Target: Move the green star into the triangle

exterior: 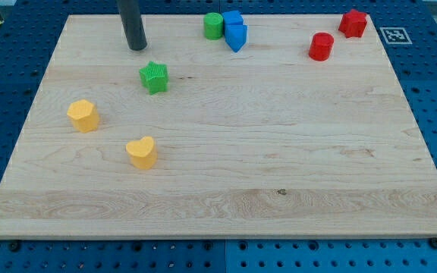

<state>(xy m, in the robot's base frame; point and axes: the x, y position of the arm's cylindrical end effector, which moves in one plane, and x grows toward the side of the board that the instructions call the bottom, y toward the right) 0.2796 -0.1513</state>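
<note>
The green star (154, 76) lies on the wooden board (226, 182) in the upper left part. My tip (136, 48) stands just above and to the left of the star, a small gap apart from it. The blue triangle (237, 37) lies near the view's top centre, pressed against a blue cube (233, 19) behind it. A green cylinder (214, 26) stands right beside them on the left.
A red cylinder (321, 46) and a red block (353, 23) sit at the upper right. A yellow hexagonal block (83, 115) and a yellow heart (141, 152) lie at the left, below the star.
</note>
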